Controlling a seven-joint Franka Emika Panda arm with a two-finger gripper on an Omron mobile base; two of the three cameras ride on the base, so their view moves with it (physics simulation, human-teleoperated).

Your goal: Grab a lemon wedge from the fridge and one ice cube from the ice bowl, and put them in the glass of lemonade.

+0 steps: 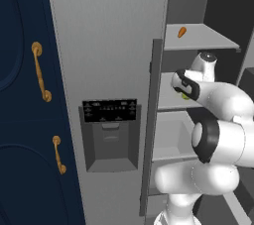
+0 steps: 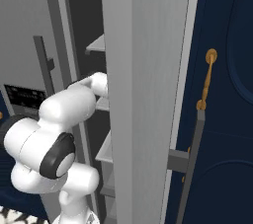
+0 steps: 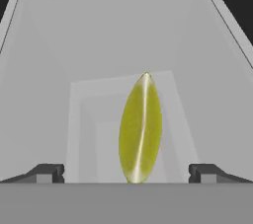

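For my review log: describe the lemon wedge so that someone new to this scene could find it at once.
Start at the tall grey fridge with the black dispenser panel; its right door stands open. On a grey shelf inside, the lemon wedge lies between the open gripper's fingertips. It is yellow-green and pointed at both ends, unlike the small orange piece a shelf higher.

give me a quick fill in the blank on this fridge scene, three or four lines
1. In the hand view, the lemon wedge lies between the two fingertips of the claw, which is ____.
2. The right door of the fridge stands ____.
3. The small orange piece lies on the ____ shelf in view.
4. The navy cabinets have handles of ____ colour.

Missing words: open; open; top; gold
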